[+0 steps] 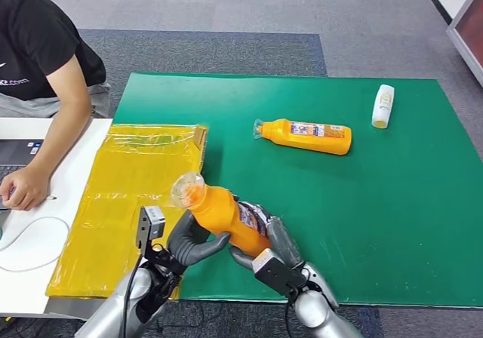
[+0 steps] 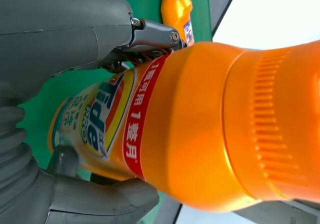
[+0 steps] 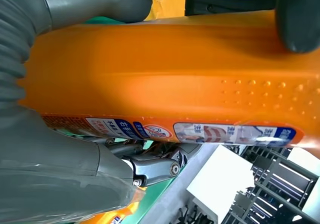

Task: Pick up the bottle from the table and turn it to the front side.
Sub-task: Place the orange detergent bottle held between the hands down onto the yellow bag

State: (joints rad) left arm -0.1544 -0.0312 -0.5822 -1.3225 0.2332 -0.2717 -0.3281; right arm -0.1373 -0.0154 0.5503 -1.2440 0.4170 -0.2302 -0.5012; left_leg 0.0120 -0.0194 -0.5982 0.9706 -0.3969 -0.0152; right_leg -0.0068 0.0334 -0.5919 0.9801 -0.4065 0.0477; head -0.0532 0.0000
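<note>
Bottle lifted at table's 6 o'clock edge, mid-turn between both hands

Left hand [image 1: 191, 241] grips the held bottle [image 1: 225, 211] near its neck; right hand [image 1: 273, 246] wraps its lower body. Front label looks partly turned, so next I'd judge one hand must loosen while the other rotates. Count: two orange bottles, second orange bottle [image 1: 305, 135] at 12 o'clock; one white bottle [image 1: 383, 106] at 2 o'clock
</note>
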